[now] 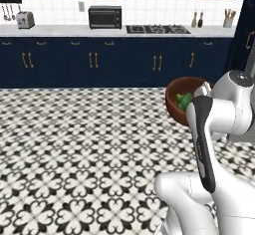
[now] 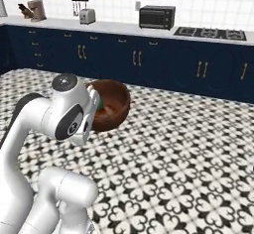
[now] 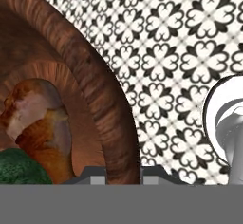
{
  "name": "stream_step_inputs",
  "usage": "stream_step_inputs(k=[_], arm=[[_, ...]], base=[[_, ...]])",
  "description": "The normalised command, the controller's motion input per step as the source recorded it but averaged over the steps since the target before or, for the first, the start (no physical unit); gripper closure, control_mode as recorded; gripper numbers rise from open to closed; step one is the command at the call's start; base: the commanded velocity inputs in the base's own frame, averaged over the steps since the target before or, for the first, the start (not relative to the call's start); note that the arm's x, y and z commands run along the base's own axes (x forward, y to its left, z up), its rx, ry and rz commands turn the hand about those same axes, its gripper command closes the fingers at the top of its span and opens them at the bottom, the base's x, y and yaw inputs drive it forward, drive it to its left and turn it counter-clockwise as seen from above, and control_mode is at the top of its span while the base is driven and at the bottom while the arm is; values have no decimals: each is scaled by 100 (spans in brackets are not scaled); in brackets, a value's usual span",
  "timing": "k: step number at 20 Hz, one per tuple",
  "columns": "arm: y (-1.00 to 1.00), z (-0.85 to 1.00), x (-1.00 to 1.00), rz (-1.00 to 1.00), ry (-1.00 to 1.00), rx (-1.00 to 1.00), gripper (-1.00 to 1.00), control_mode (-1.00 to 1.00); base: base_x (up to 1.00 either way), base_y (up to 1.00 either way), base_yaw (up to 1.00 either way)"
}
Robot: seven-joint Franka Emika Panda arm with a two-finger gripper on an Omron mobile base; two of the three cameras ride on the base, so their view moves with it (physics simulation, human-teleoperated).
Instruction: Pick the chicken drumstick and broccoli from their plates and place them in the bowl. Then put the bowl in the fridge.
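A white robot arm stands in the middle of a kitchen with a black-and-white patterned floor [image 1: 74, 144], carrying the bowl [image 1: 175, 99] in the air in front of it. The bowl is round, deep and reddish-brown, held well above the tiles, partly hidden behind the arm's upper joints in both base views.

Inside the bowl lie both foods. The broccoli [image 1: 185, 100] shows as a dark green lump in the left base view, and the hand view adds the chicken drumstick [image 3: 40, 123], reddish-brown, resting against the inner wall with the broccoli touching it lower down.

The gripper [image 3: 124, 173] sits at the bowl's rim. In the hand view the rim runs down between the two small dark finger tips, one on the inner side and one on the outer side, so the fingers appear pinched on the wall of the bowl. The bowl therefore lies right at the hand, its opening facing mostly upward with some tilt.

Behind the robot's load runs a row of navy cabinets [image 1: 124, 62] with brass handles, a pale counter, a black microwave [image 1: 105, 17] and a stovetop [image 1: 157, 29]. I judge the food steps done and the carry to the fridge under way; keeping the bowl level matters most, since a tilt could spill the food
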Motion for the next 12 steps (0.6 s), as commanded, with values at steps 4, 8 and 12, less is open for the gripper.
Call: stream_step_inputs(k=[4,8,12], arm=[[0,0,0,0,0,0,100,100],[0,0,0,0,0,0,100,100],[0,0,0,0,0,0,100,100]], base=[[100,6,-26],[100,47,-36],[100,81,-32]])
